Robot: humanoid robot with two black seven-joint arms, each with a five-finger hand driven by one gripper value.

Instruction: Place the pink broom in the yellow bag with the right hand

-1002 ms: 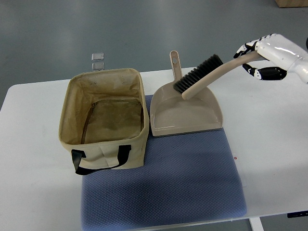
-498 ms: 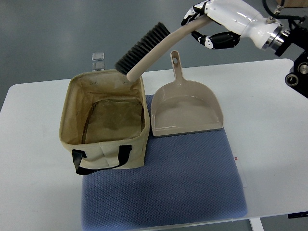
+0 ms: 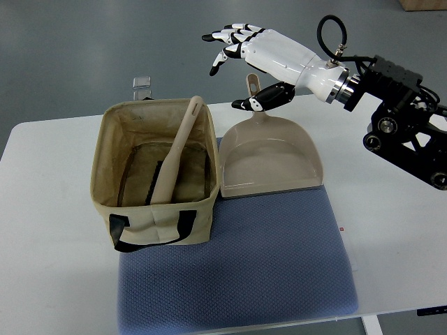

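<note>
The pale pink broom (image 3: 174, 157) stands tilted inside the yellow fabric bag (image 3: 155, 213), its handle end leaning on the back rim and its bristle end down on the bag floor. My right hand (image 3: 234, 66) hovers above and to the right of the bag, over the dustpan's handle, with fingers spread and holding nothing. The left arm is not in view.
A pink dustpan (image 3: 271, 157) lies just right of the bag, on a blue mat (image 3: 244, 272) that covers the front of the white table (image 3: 391, 188). Small clear squares (image 3: 142, 85) lie on the floor beyond the table. The arm's dark joints (image 3: 401, 118) hang over the right side.
The right hand carried the broom left from above the dustpan to over the bag, then let go. The broom has dropped into the bag and the hand is open.
</note>
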